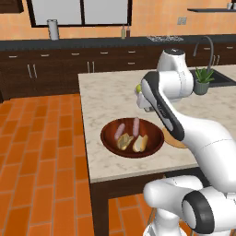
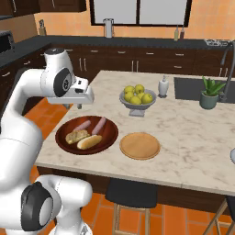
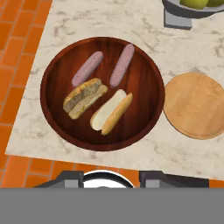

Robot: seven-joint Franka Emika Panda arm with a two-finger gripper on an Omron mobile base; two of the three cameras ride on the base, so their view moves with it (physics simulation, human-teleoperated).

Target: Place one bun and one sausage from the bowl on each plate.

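Bowl [image 3: 102, 93] near marble counter [image 2: 193, 137] corner, holding two pinkish sausages [image 3: 87, 68], a brown bun [image 3: 84, 98] and a pale bun [image 3: 111, 111]. Orange-tan plate [image 3: 195, 105] just beside bowl, bare. Grey fruit bowl [image 2: 137, 101] beyond. Gripper above bowl; opening cannot be told.

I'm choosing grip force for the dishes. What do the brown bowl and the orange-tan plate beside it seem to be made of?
The bowl looks like dark reddish-brown wood with a slight sheen: streaky grain runs across its inside. The plate looks like lighter, matte wood: faint grain lines and a turned ring near the rim. As these are rendered pictures, wood-patterned plastic or ceramic can't be ruled out.
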